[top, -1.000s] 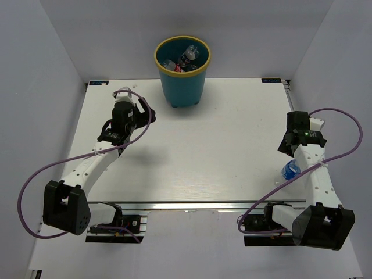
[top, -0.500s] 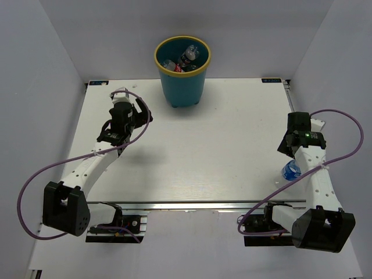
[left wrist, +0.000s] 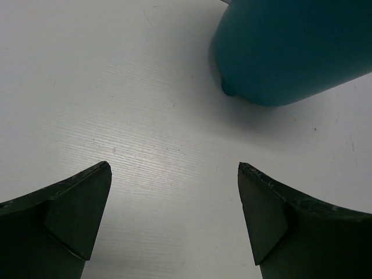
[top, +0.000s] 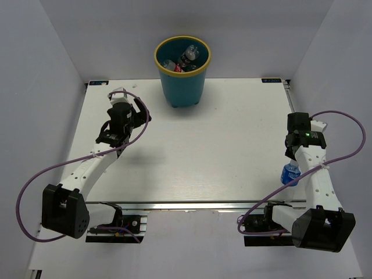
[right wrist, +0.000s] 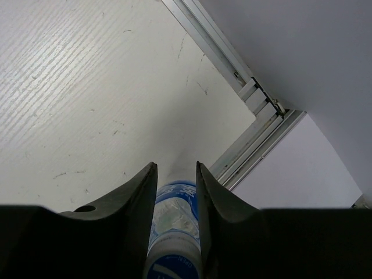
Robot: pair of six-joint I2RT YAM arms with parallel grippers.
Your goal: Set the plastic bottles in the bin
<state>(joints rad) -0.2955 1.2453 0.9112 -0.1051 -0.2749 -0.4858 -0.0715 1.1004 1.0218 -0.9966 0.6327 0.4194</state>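
Observation:
A clear bottle with a blue label (right wrist: 174, 209) stands between the fingers of my right gripper (right wrist: 175, 168), which is shut on it near the table's right edge. From above, that bottle (top: 290, 172) shows beside the right arm. The teal bin (top: 182, 87) with a yellow rim stands at the back centre, and bottles (top: 187, 57) lie inside it. My left gripper (left wrist: 173, 168) is open over bare table with nothing between its fingers. The bin's lower wall (left wrist: 290, 52) is just ahead of it to the right, and from above the left gripper (top: 139, 114) sits left of the bin.
An aluminium rail (right wrist: 256, 145) runs along the table's right edge close to the held bottle. Grey walls (top: 35, 70) enclose the table on three sides. Purple cables (top: 343, 145) loop out from both arms.
My right gripper's jaws have closed on the blue-label bottle. The left arm has drifted slightly to the left and stayed open.

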